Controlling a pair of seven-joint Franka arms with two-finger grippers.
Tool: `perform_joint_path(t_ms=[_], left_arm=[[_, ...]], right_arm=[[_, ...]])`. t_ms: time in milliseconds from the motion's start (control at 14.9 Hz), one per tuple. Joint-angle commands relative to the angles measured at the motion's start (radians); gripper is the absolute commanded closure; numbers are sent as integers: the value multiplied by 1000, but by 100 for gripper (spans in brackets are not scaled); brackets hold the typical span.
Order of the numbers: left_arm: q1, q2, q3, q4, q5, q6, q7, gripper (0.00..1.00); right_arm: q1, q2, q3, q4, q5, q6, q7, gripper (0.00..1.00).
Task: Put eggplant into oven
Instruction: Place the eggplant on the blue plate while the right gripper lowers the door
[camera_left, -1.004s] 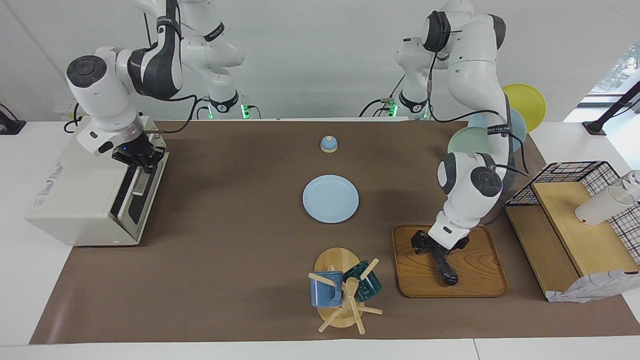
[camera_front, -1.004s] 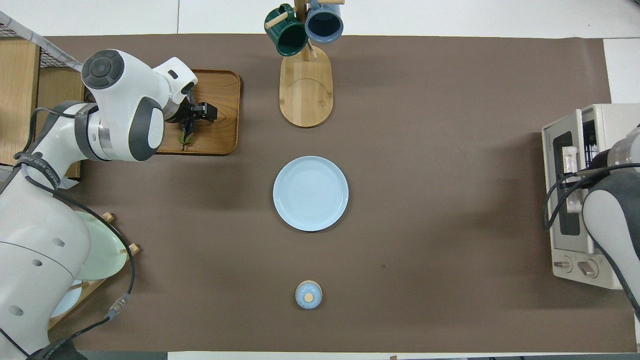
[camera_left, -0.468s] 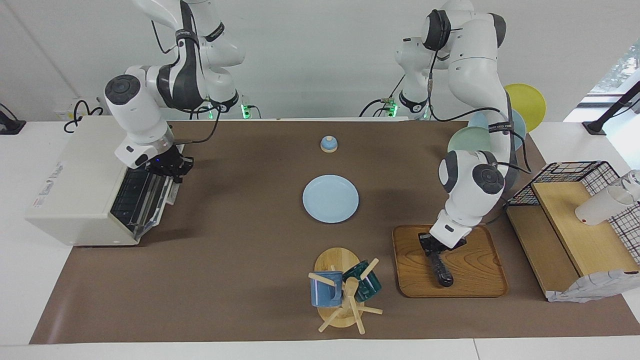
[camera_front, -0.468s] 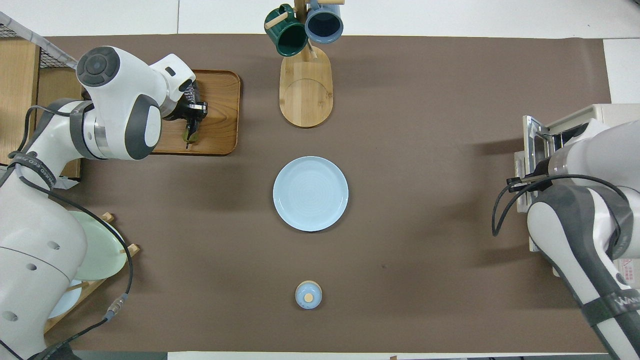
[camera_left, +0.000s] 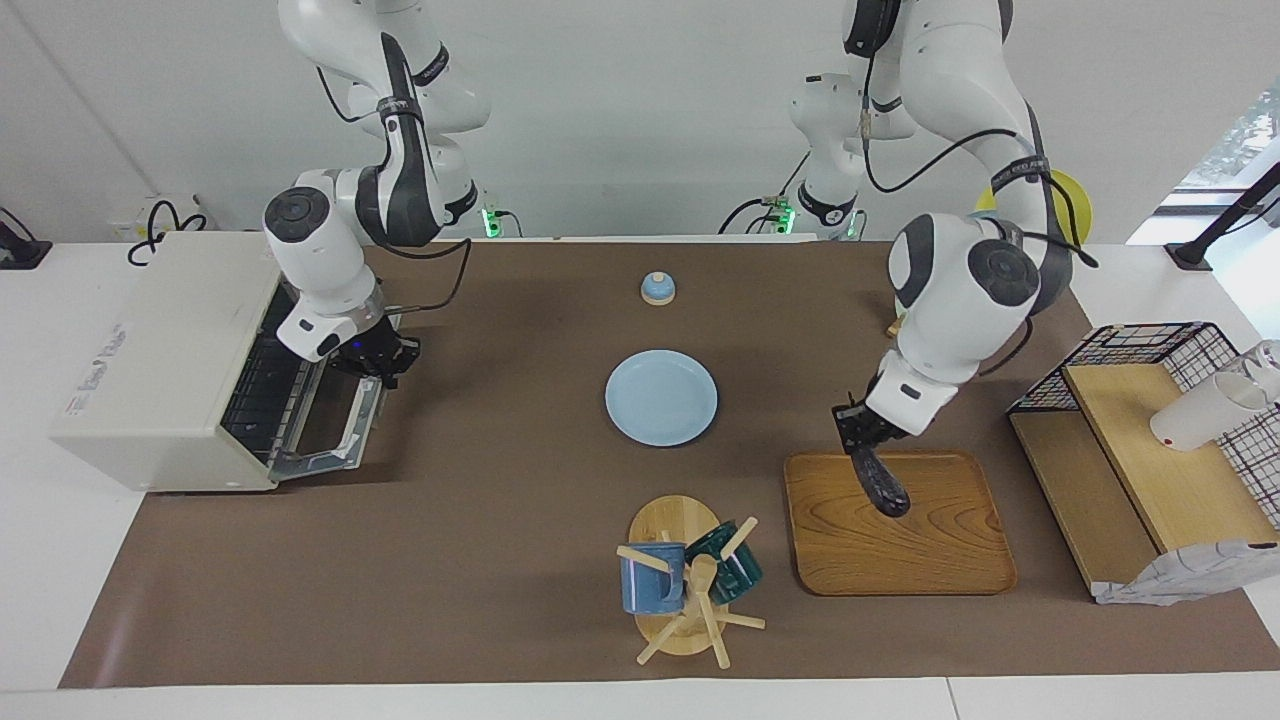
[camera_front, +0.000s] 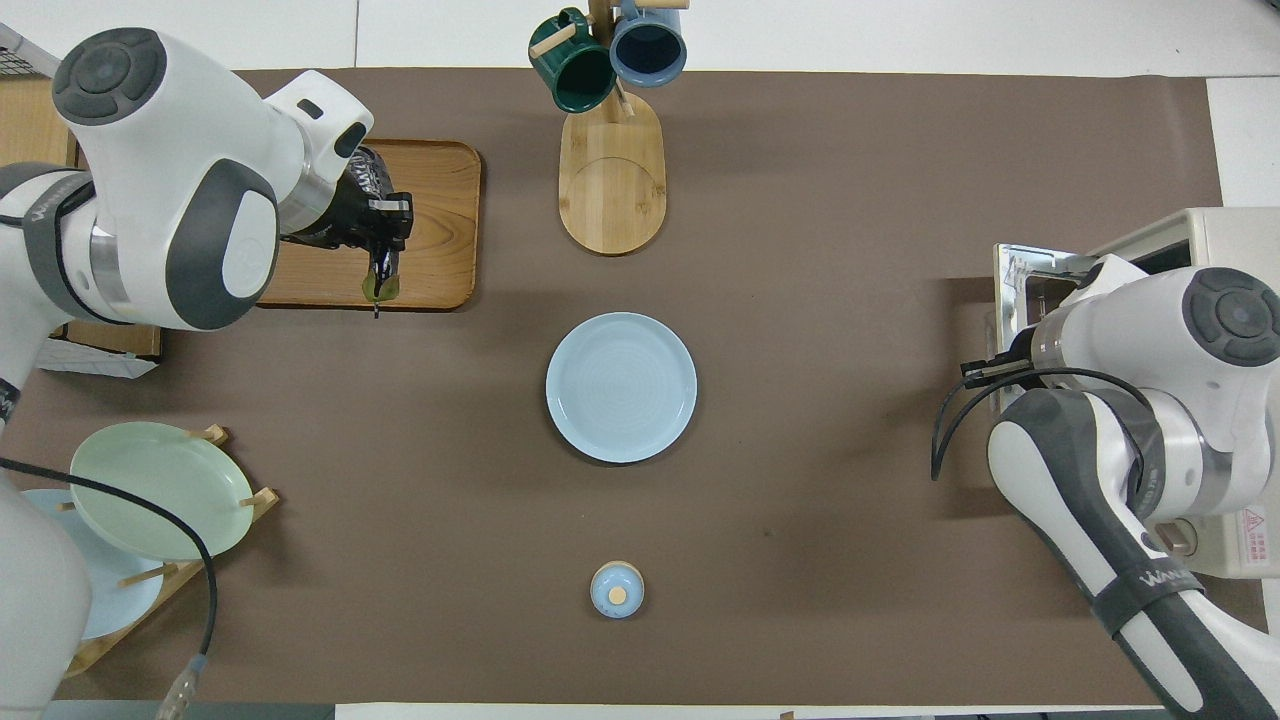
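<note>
My left gripper (camera_left: 860, 438) is shut on the stem end of the dark eggplant (camera_left: 882, 487). It holds the eggplant in the air over the wooden tray (camera_left: 950, 560), with the free end hanging down. In the overhead view the left gripper (camera_front: 386, 232) and the eggplant's stem tip (camera_front: 380, 286) show over the tray (camera_front: 440, 262). The cream-white oven (camera_left: 150, 330) stands at the right arm's end of the table, its door (camera_left: 330, 432) dropped open and the wire rack showing. My right gripper (camera_left: 385, 362) is at the door's outer edge, on the handle.
A light blue plate (camera_left: 661, 397) lies mid-table, a small blue lidded pot (camera_left: 657, 288) nearer to the robots. A mug tree (camera_left: 685, 585) with two mugs stands beside the tray. A black wire basket with wooden shelves (camera_left: 1150, 440) and a plate rack (camera_front: 150, 490) are at the left arm's end.
My left gripper closed on the eggplant and lifted it off the tray. My right gripper pulled the partly open oven door further open.
</note>
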Motion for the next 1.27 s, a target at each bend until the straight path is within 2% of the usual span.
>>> perform_joint_path(t_ms=[0, 201, 401, 535, 669, 803, 1204], left_arm=[[-109, -90, 13, -98, -31, -16, -126, 100], [-213, -118, 15, -158, -37, 22, -212, 100], [-328, -170, 13, -310, -37, 181, -304, 100], [-410, -161, 15, -397, -37, 324, -375, 100], [-474, -109, 15, -421, -37, 419, -415, 100], [-505, -60, 16, -422, -37, 462, -423, 100], [-491, -33, 16, -416, -37, 470, -395, 100]], right_arm=[[-22, 88, -21, 10, -17, 113, -7, 100], [9, 116, -21, 11, 58, 119, 6, 100], [44, 116, -21, 14, 60, 116, 62, 100], [67, 117, -21, 34, 68, 102, 64, 100], [96, 117, -21, 103, 92, 17, 70, 100], [130, 128, -21, 175, 94, -71, 82, 100], [179, 127, -14, 194, 94, -79, 161, 100]])
